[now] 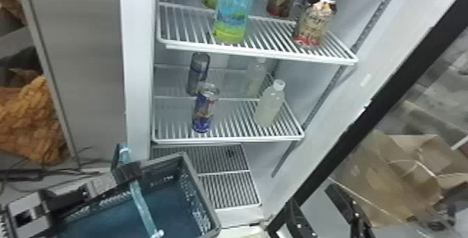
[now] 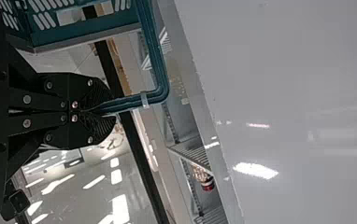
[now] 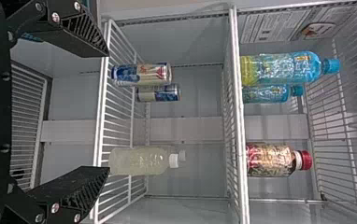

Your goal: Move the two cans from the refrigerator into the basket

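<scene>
Cans (image 1: pixel 203 115), centre of head view, both left to move.
Left pincer (image 2: pixel 111 108) clamped on basket handle (image 2: pixel 162 74); right pincer (image 3: pixel 107 111) wide open, holding nothing.

The inside of the refrigerator (image 1: pixel 139 46) has soft and quite even light, with pale walls; its lowest compartment looks dimmer, and the inner side of the basket (image 1: pixel 205 192), at the near left, is in shadow; in the left wrist view, a strong white glare lies on the smooth pale panel (image 2: pixel 284 70), and hard bright patches shine on a grey surface (image 2: pixel 90 205); in the right wrist view, small highlights show on the blue bottle (image 3: pixel 279 67).
</scene>
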### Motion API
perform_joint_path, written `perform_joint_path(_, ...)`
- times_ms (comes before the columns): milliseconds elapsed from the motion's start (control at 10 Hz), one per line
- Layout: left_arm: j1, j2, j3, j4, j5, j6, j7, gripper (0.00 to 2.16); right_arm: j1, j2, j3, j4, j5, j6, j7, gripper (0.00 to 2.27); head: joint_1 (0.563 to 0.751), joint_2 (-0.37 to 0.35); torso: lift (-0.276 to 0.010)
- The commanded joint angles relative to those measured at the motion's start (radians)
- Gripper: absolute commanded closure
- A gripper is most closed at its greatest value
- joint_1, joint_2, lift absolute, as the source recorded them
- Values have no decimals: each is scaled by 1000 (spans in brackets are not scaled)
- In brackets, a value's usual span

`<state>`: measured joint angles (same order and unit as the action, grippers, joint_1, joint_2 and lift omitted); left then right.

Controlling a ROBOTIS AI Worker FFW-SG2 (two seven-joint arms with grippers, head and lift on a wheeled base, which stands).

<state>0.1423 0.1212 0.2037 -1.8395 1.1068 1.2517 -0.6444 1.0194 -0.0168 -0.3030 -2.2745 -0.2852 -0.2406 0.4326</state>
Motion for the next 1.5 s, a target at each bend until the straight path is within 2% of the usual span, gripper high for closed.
perform_joint_path(0,2,0,0,0,2,0,0,1210,-3,0,0,3,0,0,0,182,695,-350,-219)
perform_joint_path(700,5,-2,2,0,2,5,2,1210,-33,0,4,15,0,17,0,182,695,-350,-219)
perform_joint_path(1400,5,-2,2,0,2,5,2,1210,-178,-9,32,40,64,152,0,174,695,-335,-219)
